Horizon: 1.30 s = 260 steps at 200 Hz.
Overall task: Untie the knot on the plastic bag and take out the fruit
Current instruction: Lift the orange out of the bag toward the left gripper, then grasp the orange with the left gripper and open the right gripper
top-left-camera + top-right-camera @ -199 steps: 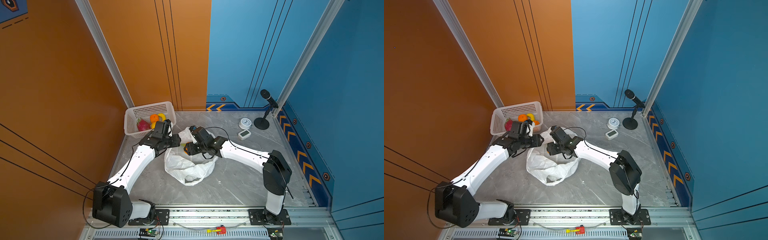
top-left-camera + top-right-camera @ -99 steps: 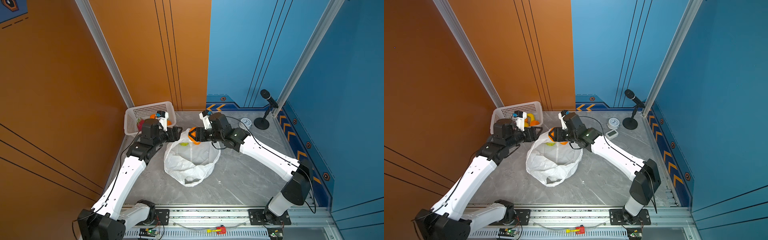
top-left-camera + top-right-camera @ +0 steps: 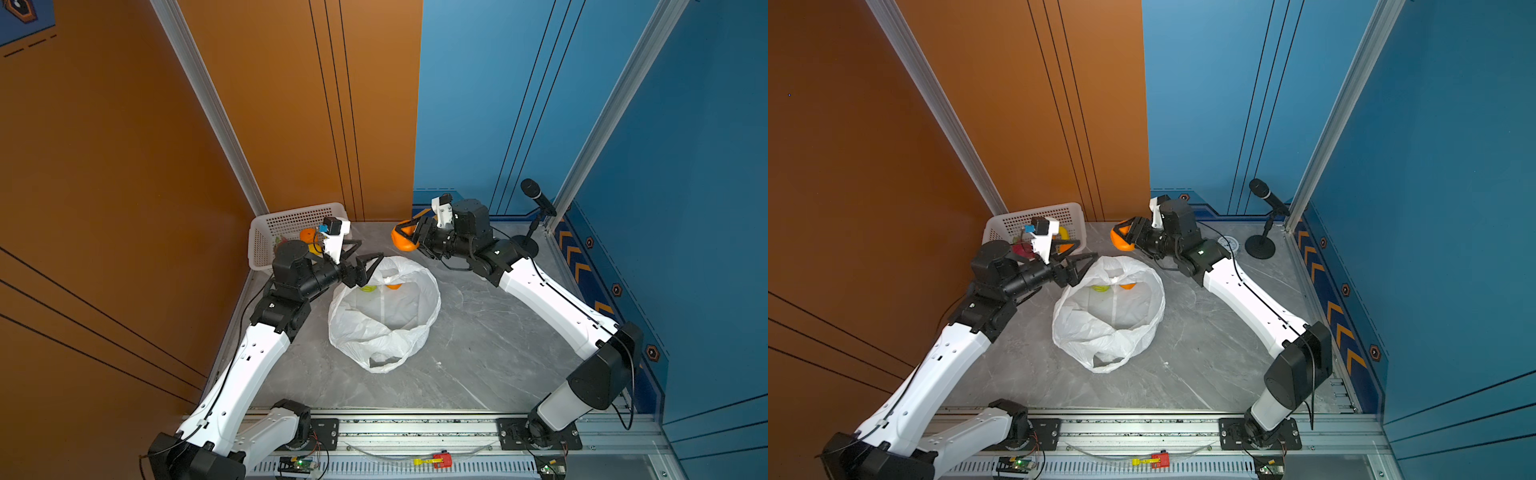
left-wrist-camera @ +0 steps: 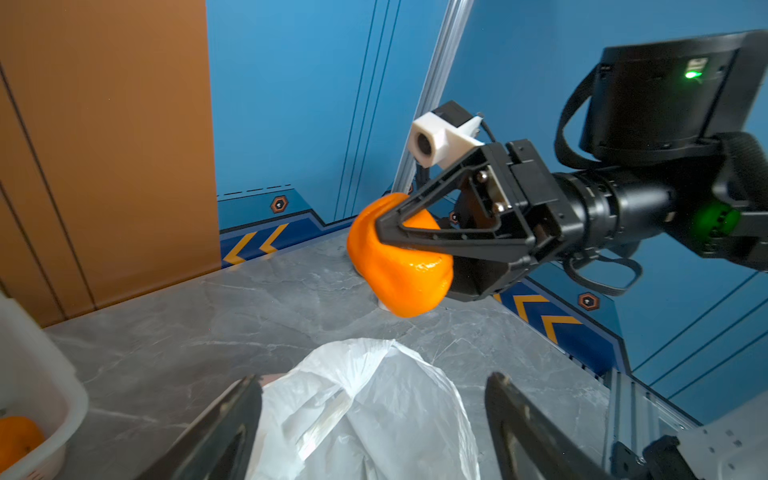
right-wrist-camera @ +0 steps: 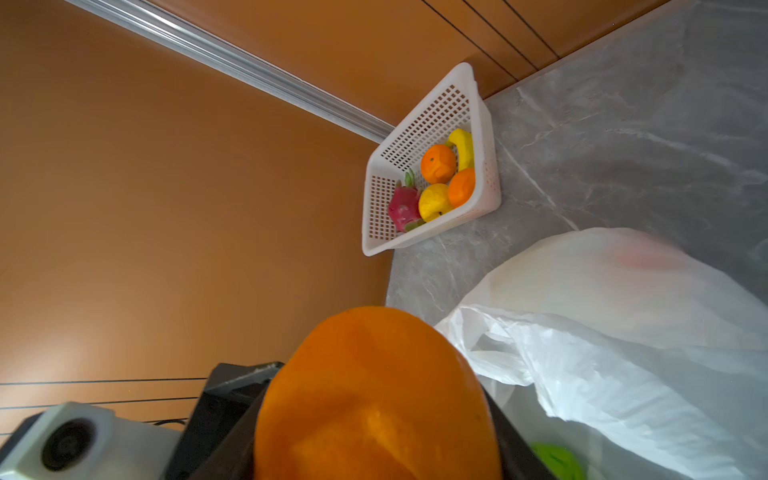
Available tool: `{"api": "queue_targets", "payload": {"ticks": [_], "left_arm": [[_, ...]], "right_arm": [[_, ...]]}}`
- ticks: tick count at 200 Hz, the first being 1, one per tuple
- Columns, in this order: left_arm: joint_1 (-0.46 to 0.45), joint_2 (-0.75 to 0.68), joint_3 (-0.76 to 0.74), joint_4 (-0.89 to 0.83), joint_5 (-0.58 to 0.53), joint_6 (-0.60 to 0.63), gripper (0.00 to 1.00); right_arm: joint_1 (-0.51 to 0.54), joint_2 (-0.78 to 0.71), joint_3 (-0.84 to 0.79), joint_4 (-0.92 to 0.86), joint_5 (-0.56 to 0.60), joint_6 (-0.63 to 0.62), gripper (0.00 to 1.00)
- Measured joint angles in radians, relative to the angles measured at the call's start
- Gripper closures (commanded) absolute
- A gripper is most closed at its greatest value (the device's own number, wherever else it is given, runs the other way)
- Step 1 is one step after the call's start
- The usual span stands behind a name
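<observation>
Unloading step. Your right gripper (image 3: 406, 239) holds an orange (image 3: 399, 246) above the back edge of the bench (image 3: 457, 374); left gripper (image 3: 372, 250) gapes wide at bag (image 3: 384, 320) rim. Next: steer orange into basket (image 3: 299, 210).

High overhead in both top views, above the near edge of the table (image 3: 478, 332), looking steeply down toward the far corner; nearly the same picture, shifted slightly sideways. Left wrist view: low and close over the plastic bag (image 4: 374, 415) at lower centre, facing the orange fruit (image 4: 399, 266) at mid-frame. Right wrist view: hard against that fruit (image 5: 374, 395) at the bottom, facing the basket (image 5: 424, 124) at centre. Bag, fruit and basket common to all views.
</observation>
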Motion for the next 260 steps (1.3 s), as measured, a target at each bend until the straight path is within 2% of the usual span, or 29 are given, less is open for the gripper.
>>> {"api": "queue_targets", "payload": {"ticks": [18, 44, 108, 149, 152, 160, 206, 238, 260], "left_arm": [[-0.021, 0.022, 0.009, 0.037, 0.026, 0.019, 0.0], [-0.041, 0.075, 0.049, 0.062, 0.043, 0.042, 0.02], [-0.067, 0.174, 0.13, 0.102, 0.043, 0.085, 0.0], [-0.072, 0.208, 0.165, 0.115, 0.054, 0.088, 0.12], [-0.073, 0.211, 0.168, 0.116, 0.055, 0.09, 0.17], [-0.075, 0.217, 0.174, 0.118, 0.057, 0.085, 0.21], [-0.079, 0.24, 0.194, 0.095, 0.039, 0.065, 0.38], [-0.079, 0.243, 0.204, 0.067, 0.016, 0.064, 0.43], [-0.079, 0.251, 0.233, 0.037, -0.004, 0.066, 0.44]], "right_arm": [[0.0, 0.0, 0.002, 0.037, -0.037, 0.065, 0.65], [0.002, 0.0, 0.021, 0.071, -0.09, 0.131, 0.65], [0.034, 0.0, 0.042, 0.105, -0.153, 0.174, 0.66], [0.046, 0.005, 0.047, 0.105, -0.179, 0.175, 0.66], [0.046, 0.006, 0.049, 0.105, -0.179, 0.175, 0.66], [0.046, 0.01, 0.053, 0.105, -0.18, 0.175, 0.66], [0.042, 0.025, 0.056, 0.105, -0.182, 0.177, 0.63], [0.037, 0.035, 0.061, 0.105, -0.187, 0.187, 0.52], [0.027, 0.044, 0.074, 0.115, -0.194, 0.192, 0.37]]}}
